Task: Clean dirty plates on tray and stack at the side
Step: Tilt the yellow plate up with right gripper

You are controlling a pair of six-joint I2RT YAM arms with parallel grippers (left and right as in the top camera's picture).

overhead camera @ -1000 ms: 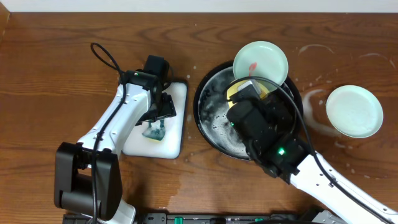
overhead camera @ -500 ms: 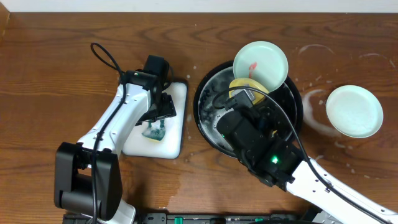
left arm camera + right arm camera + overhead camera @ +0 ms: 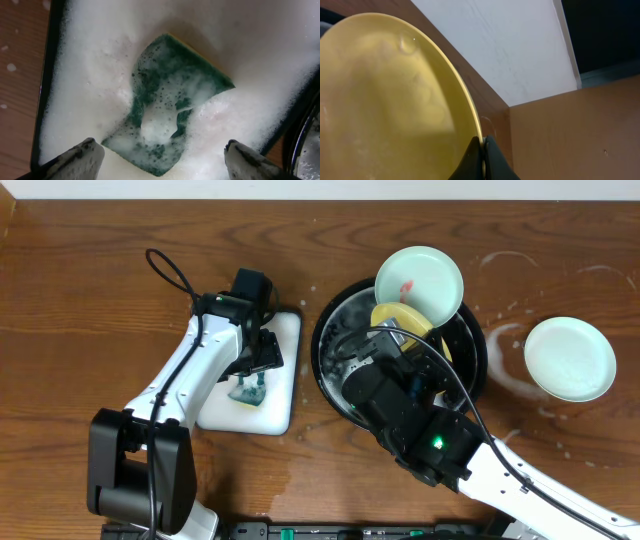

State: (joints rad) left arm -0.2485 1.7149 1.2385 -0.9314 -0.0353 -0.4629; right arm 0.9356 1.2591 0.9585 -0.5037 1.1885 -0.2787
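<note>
Right gripper [image 3: 483, 150]: the jaws are pinched almost fully together on the rim of the yellow plate [image 3: 385, 100]. The thin edge sits right between the two dark fingertips, and the rest of the disc fans out to one side of them, tilted up on edge rather than flat. The plate is smooth and glossy with a wet film and a couple of droplets on it. It's round and shallow with a softly raised lip.

From overhead, only a crescent of the yellow plate shows past the wrist, over the black tray [image 3: 335, 360]. That tray is a wide round pan with a raised rim, shiny with soapy water. Just beyond the jaws, the smeared mint plate [image 3: 419, 280] leans on the tray's far rim. It's pale and matte-looking with a small red mark. The clean mint plate [image 3: 570, 358] sits well off to the side of the gripper on the tabletop [image 3: 80, 300], which is dark wood grain with whitish streaks around that plate.

Left gripper [image 3: 162, 160]: the jaws are spread wide and holding nothing. The green sponge [image 3: 170, 100] lies between and just ahead of the fingertips. It has a coarse scrubby top, a yellow edge and a crumpled shape. It's half buried in thick white foam [image 3: 260, 60] inside another black tray [image 3: 285, 330]. I can't tell if the fingers actually touch it.
</note>
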